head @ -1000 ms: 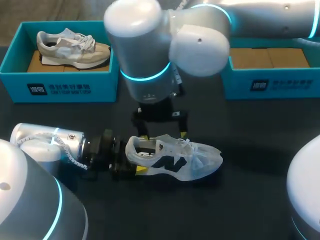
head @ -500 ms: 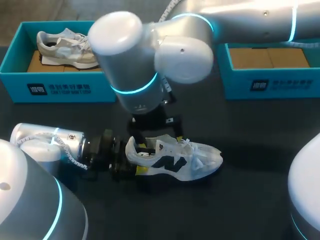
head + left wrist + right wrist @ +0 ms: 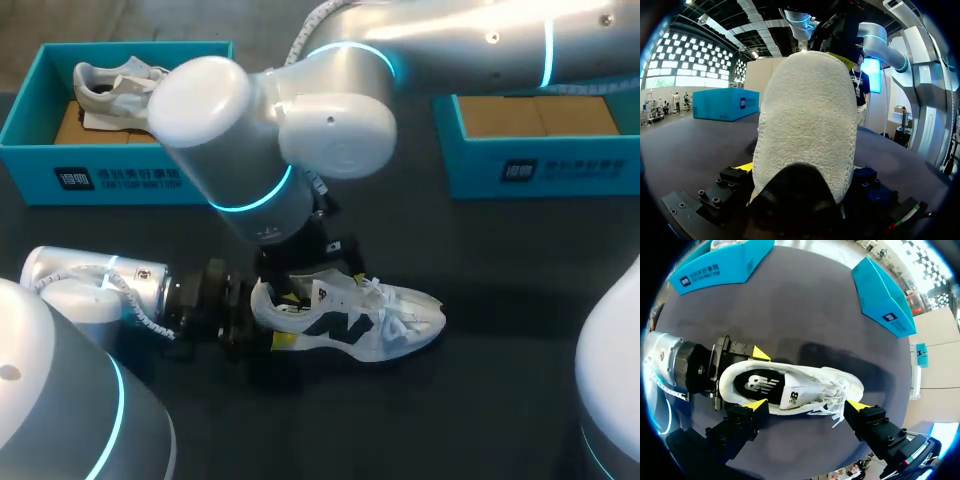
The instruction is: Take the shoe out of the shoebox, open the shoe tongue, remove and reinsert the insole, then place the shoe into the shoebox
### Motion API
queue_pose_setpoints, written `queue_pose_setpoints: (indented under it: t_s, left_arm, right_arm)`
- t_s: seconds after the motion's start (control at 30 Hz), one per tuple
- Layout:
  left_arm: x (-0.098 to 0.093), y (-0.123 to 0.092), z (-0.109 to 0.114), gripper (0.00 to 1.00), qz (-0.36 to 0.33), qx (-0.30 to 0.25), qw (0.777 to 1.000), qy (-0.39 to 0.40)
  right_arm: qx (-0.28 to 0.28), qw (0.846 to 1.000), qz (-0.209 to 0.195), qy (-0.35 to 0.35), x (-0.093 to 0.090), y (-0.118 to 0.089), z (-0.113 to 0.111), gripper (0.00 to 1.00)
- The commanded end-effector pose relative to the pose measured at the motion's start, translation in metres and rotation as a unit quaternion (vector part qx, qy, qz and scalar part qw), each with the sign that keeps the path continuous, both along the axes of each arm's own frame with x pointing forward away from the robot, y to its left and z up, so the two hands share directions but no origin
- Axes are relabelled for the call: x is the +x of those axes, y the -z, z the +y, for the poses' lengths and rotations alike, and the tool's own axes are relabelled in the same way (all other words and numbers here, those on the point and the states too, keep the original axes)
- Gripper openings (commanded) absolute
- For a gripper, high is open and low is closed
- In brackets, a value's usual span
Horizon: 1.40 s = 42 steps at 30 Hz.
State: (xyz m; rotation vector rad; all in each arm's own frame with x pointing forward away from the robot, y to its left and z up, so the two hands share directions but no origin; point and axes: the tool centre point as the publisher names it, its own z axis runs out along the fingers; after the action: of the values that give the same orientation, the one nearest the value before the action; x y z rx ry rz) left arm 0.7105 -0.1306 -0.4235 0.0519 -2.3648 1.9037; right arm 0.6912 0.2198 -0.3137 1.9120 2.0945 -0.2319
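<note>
A white shoe [image 3: 375, 325] with a dark logo stands upright on the dark table, toe to the right. My left gripper [image 3: 280, 318] lies low on the table and is shut on the shoe's heel [image 3: 805, 125], one finger on each side. My right gripper [image 3: 806, 405] hangs just above the shoe [image 3: 805, 385], open wide, with nothing between its fingers; one tip is by the heel opening, the other by the laces. In the right wrist view the black insole [image 3: 762, 385] lies inside the shoe. The right gripper [image 3: 312, 272] sits under the arm's large wrist.
A teal shoebox [image 3: 120, 180] at the back left holds a second, beige shoe [image 3: 110, 85], partly hidden by my right arm. Another teal shoebox [image 3: 540, 170] stands at the back right. Bare dark tabletop [image 3: 500, 290] stretches right of the shoe.
My right arm's wrist has swung to the left and its gripper has shifted slightly left over the shoe's heel opening. The left gripper and the shoe have stayed put.
</note>
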Motion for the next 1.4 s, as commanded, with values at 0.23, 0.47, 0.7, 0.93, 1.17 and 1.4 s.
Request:
queue_pose_setpoints:
  t_s: [0.23,0.47,0.7,0.93,1.17,1.4]
  left_arm:
    - [0.004,0.003,0.000,0.00,0.001,0.001,1.000,0.001]
    - [0.004,0.003,0.000,0.00,0.001,0.001,1.000,0.001]
    - [0.004,0.003,0.000,0.00,0.001,0.001,1.000,0.001]
    - [0.004,0.003,0.000,0.00,0.001,0.001,1.000,0.001]
    - [0.004,0.003,0.000,0.00,0.001,0.001,1.000,0.001]
    - [0.004,0.003,0.000,0.00,0.001,0.001,1.000,0.001]
  right_arm:
    - [-0.074,0.982,-0.067,0.162,0.003,0.009,0.008,1.00]
    - [-0.077,0.979,-0.075,0.174,0.005,0.013,0.004,1.00]
    - [-0.074,0.976,-0.080,0.187,0.004,0.017,-0.005,1.00]
    - [-0.066,0.975,-0.082,0.197,0.004,0.022,-0.012,1.00]
    - [-0.057,0.973,-0.084,0.207,0.003,0.024,-0.021,1.00]
    - [-0.050,0.970,-0.088,0.220,-0.002,0.019,-0.033,1.00]
